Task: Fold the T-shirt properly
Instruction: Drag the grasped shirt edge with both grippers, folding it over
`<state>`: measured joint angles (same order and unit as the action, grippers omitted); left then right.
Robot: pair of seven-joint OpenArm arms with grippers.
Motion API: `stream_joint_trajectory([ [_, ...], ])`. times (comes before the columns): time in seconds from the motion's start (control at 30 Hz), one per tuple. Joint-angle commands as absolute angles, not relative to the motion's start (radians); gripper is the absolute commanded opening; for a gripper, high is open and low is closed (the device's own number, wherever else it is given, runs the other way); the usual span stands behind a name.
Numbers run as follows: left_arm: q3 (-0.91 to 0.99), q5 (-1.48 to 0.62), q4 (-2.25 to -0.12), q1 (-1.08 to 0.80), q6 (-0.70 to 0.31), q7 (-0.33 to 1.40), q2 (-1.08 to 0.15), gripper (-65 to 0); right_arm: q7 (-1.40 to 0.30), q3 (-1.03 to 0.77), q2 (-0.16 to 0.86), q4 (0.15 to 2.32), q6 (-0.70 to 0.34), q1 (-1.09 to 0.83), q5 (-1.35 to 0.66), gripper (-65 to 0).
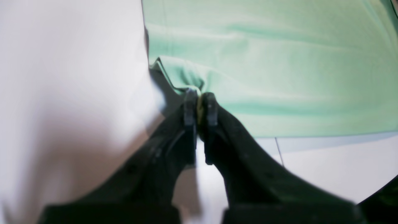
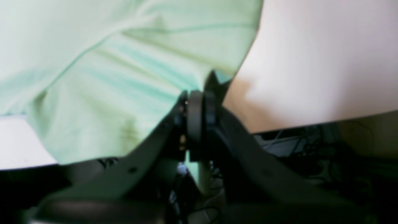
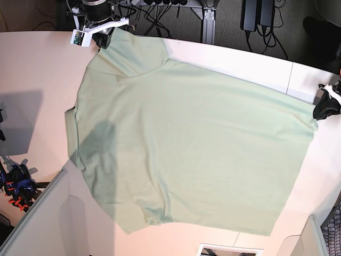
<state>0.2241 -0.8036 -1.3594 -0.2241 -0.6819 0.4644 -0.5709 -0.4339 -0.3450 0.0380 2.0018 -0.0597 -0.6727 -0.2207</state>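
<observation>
The pale mint-green T-shirt point(image 3: 186, 149) lies spread nearly flat across the white table point(image 3: 37, 64). At the shirt's right edge, my left gripper point(image 3: 319, 109) pinches a small fold of cloth. The left wrist view shows that gripper point(image 1: 199, 101) shut on a puckered corner of the T-shirt point(image 1: 279, 62). My right gripper point(image 3: 109, 34) holds the shirt's far left corner near the table's back edge. In the right wrist view, the same gripper point(image 2: 199, 99) is shut on the edge of the T-shirt point(image 2: 108, 77), which hangs slightly lifted. Collar and buttons do not show.
Cables and dark power bricks point(image 3: 256, 16) hang behind the table's far edge. Blue and orange clamps point(image 3: 18, 184) sit at the left edge. A seam point(image 3: 290, 77) crosses the table at the right. White panels point(image 3: 53, 224) stand along the near left.
</observation>
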Motion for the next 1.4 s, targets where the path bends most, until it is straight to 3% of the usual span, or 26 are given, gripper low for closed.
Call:
stream_joint_trajectory([
  [0.0,0.249,-0.84,-1.374,-0.216,-0.698,0.453,-0.596,-65.0,-0.42,-0.362,0.042,2.033,-0.059,-0.678,-0.233,-65.0],
  [0.33,0.307,-0.9,-1.375,-0.149,-0.698,0.468,-0.58,-65.0,-0.419,-0.43,0.059,2.046,-0.063,-0.505,-0.228,-65.0],
  [0.67,0.22,-0.701,-1.368,0.009,-0.698,0.381,-0.557,-65.0,-0.414,-0.43,0.159,1.871,-0.139,-0.236,-0.229,-65.0],
  [0.87,0.107,-0.608,-1.219,0.109,-0.698,0.265,-0.556,-65.0,-0.402,-0.427,0.22,1.817,-0.151,-0.167,-0.244,-65.0],
  [1.03,0.082,-0.609,-1.057,0.223,-0.698,0.243,-0.536,-65.0,-0.384,-0.409,0.271,1.731,-0.234,-0.095,-0.249,-65.0],
  [1.37,0.077,-0.599,-1.013,0.266,-0.698,0.242,-0.532,-65.0,-0.384,-0.35,0.311,1.546,-0.305,0.097,-0.25,-65.0],
])
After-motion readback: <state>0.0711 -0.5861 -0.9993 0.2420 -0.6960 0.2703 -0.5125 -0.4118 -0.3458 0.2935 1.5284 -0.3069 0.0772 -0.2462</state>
